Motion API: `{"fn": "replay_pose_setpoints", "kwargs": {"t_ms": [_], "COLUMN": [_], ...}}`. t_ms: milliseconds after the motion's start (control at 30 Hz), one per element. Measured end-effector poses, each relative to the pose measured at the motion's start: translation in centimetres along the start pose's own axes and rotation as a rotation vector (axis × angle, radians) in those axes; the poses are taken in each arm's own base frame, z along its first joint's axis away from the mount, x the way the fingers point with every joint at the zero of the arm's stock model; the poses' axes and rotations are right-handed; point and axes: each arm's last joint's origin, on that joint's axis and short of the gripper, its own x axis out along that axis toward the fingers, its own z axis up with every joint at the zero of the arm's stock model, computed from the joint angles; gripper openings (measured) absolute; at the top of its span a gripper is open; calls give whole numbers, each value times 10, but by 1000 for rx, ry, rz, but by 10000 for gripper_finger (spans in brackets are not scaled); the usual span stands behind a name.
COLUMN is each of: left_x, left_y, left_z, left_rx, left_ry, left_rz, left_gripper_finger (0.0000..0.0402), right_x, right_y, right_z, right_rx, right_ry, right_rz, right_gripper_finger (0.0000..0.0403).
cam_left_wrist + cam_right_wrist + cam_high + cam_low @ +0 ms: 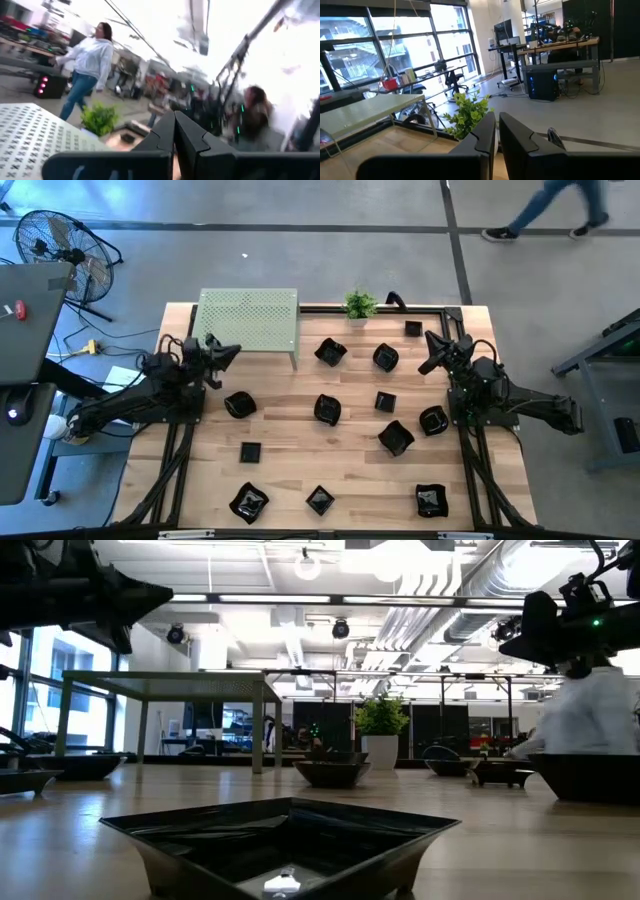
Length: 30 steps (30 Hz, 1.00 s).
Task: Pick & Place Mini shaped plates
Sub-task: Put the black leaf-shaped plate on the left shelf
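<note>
Mini shaped plates, high view: about a dozen glossy black dishes [327, 409] lie scattered over the wooden worktop [290, 460], apart from one another, between the two arms.
Perforated green stand, high view: stand [249, 320] sits at the far left of the worktop, potted plant [359, 305] at the far edge.
Left gripper, high view: left gripper [226, 352] hovers beside the stand, empty.
Right gripper, high view: right gripper [433, 363] hovers near the far right dishes, empty.
Low view: nearest square dish [285, 840] shows thin raised walls and a shiny inside.
Left wrist view: jaws pressed together, nothing between them.
Right wrist view: jaws nearly together, holding nothing.
Handling, judged: light, stiff, slick and probably chippable; pinching one upturned rim wall looks safest.
</note>
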Motion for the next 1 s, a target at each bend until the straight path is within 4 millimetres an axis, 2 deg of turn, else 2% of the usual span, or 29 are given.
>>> {"fn": "replay_pose_setpoints", "kwargs": {"t_ms": [67,167,500,767,1000], "left_x": [1,4,34,68,71], "left_y": [0,-1,-19,-29,-49], "left_z": [2,3,36,44,39], "left_rx": [4,22,74,48,77], "left_ry": [4,152,449,739,1008], "left_rz": [39,84,115,75,15], "left_gripper_finger": [1,1,0,0,0], "right_x": [0,0,0,0,0], "right_y": [0,0,-1,-1,-1], "right_z": [0,1,4,4,4], "right_rx": [0,5,26,37,54], "right_ry": [-1,-7,-39,-43,-38], "right_rz": [-5,-5,-57,-47,-47], "right_gripper_finger": [21,21,19,18,18]}}
